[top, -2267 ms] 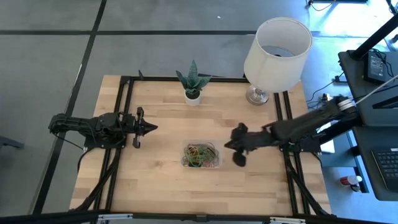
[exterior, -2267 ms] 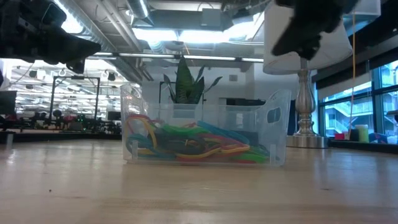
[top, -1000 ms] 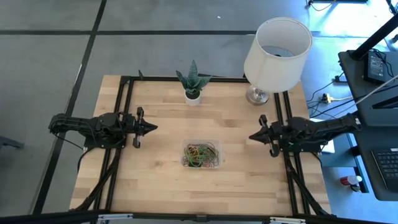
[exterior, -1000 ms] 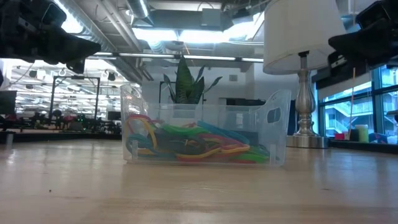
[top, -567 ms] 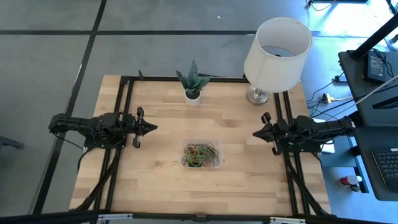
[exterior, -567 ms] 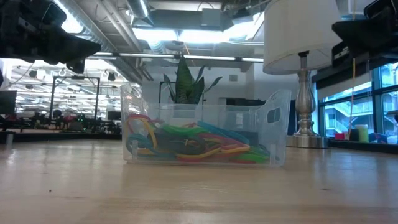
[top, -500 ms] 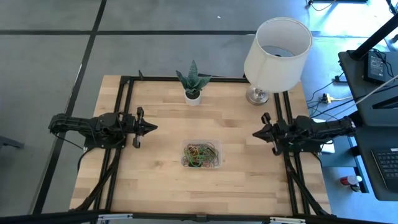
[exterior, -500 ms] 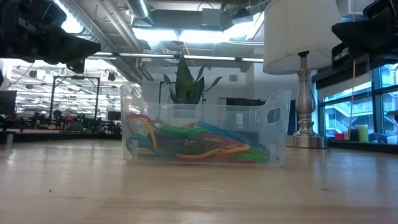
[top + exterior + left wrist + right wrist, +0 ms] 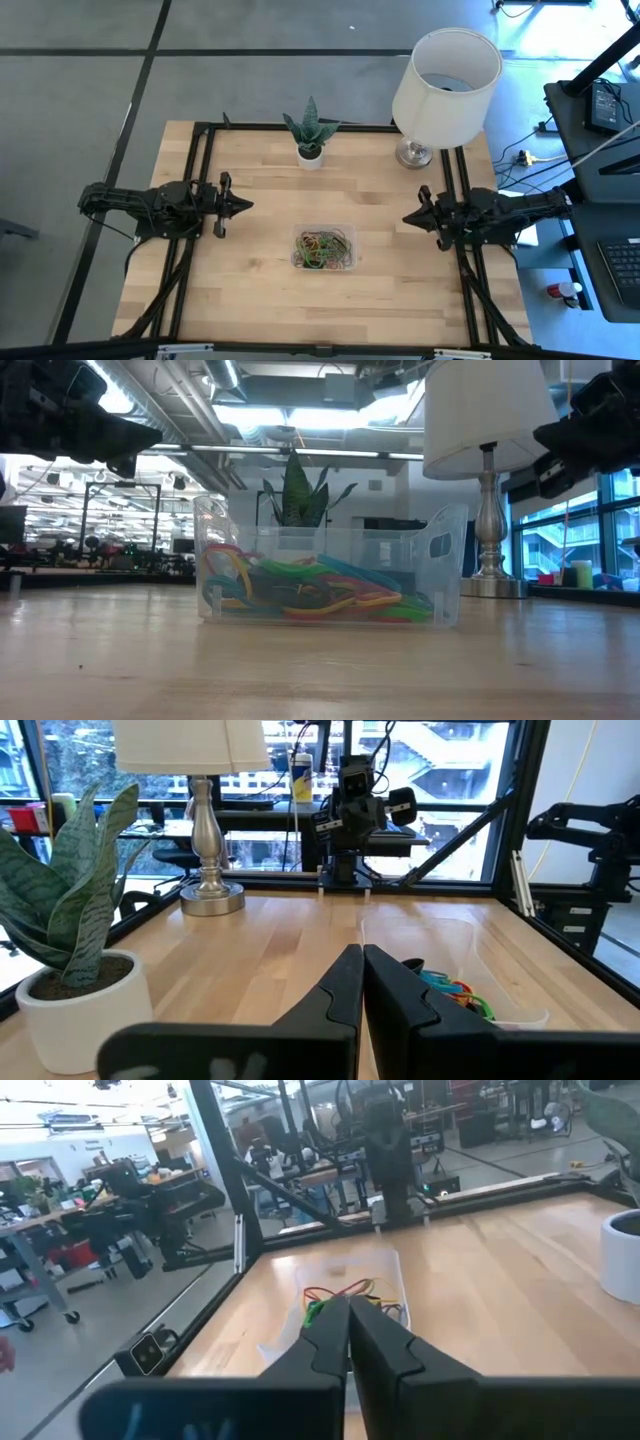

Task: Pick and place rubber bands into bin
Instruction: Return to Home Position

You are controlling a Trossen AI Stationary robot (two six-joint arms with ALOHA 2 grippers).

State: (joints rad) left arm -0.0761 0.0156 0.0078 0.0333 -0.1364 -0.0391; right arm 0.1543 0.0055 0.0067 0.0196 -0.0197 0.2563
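I see the clear plastic bin (image 9: 350, 267) sitting on the wooden table (image 9: 250, 290). The rubber bands (image 9: 324, 248) lie inside the bin in a tangled heap of green, red, yellow and brown loops. In the low view they cover the bin's floor and rise partway up its clear walls.

The left gripper (image 9: 245, 206) hangs well to the left of the bin, its tip turned toward the bin's side of the table. In the left wrist view its two fingers (image 9: 345, 982) are pressed together with nothing between them.

The right gripper (image 9: 408, 217) hangs well to the right of the bin, its tip also facing the bin. In the right wrist view its fingers (image 9: 330, 1330) meet tip to tip and hold nothing. In the low view both arms sit higher than the bin's rim.

Beyond the bin stands a small plant (image 9: 309, 128) in a white pot. Beyond the bin and to its right stands a lamp (image 9: 447, 72) with a white shade.
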